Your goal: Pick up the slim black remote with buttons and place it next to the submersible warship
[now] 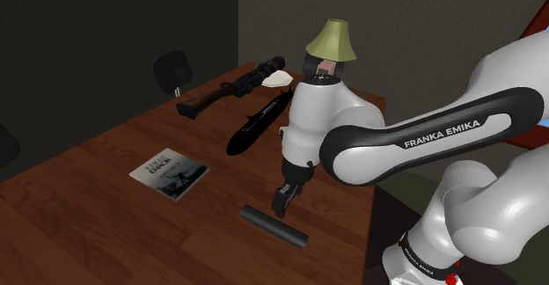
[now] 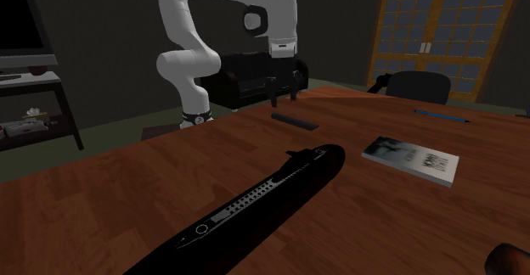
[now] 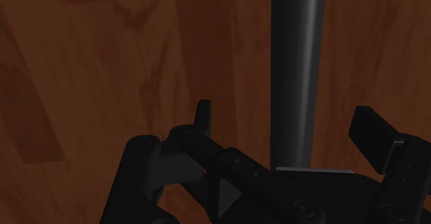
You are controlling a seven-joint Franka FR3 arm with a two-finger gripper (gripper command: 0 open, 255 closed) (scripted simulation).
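Observation:
The slim dark remote [image 1: 274, 226] lies flat on the wooden table [image 1: 106, 204], near the edge by the stand. My gripper [image 1: 283, 200] hangs just above it, open, with the fingers pointing down. In the wrist view the remote [image 3: 297, 70] runs lengthwise out from between the two spread fingers [image 3: 202, 115], which do not touch it. The long black submarine [image 1: 255, 125] lies farther in on the table. In the second exterior view the submarine [image 2: 263, 197] is in the foreground, with the remote [image 2: 295, 120] and gripper [image 2: 282, 93] beyond it.
A book [image 1: 170, 175] lies on the table at the shoulder view's left of the remote. A long rifle-like object [image 1: 230, 86] and a lamp [image 1: 332, 41] stand at the far end. A dark chair [image 1: 172, 70] is behind the table. A blue pen [image 2: 442, 115] lies near another chair [image 2: 416, 85].

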